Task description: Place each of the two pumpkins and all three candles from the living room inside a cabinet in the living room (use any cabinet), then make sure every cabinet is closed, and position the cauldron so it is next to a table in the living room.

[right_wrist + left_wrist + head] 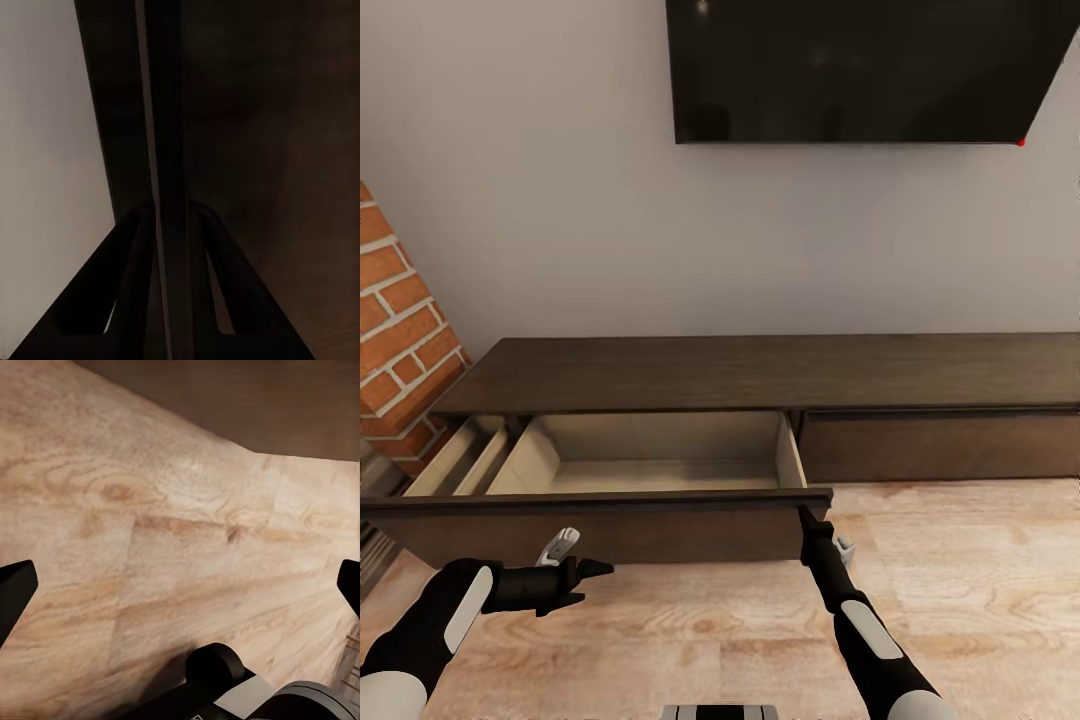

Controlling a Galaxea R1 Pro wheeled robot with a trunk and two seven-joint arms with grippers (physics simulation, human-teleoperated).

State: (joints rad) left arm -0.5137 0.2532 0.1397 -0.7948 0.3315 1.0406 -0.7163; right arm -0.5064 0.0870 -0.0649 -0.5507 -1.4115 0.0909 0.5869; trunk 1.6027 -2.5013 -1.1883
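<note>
The cabinet (760, 375) stands against the pale wall, under a wall-mounted black television (870, 70), with a brick column (400, 320) at its left end. Its left drawer (650, 460) is pulled well out over the wood floor (960, 580), showing a pale beige inside with nothing visible in it; the right drawer front (940, 445) sits flush and shut.

The right pincer (807, 512) reaches up to the right end of the open drawer's front panel (600, 500). In the right wrist view its two dark fingers (127, 285) straddle the thin top edge of that panel (161, 150), one on each side, closed down onto it.

The left pincer (592, 570) hangs low in front of the drawer, apart from it, pointing toward the right. In the left wrist view its fingertips (15, 589) stand far apart at either edge of the picture, with nothing between them but floor (165, 532).
</note>
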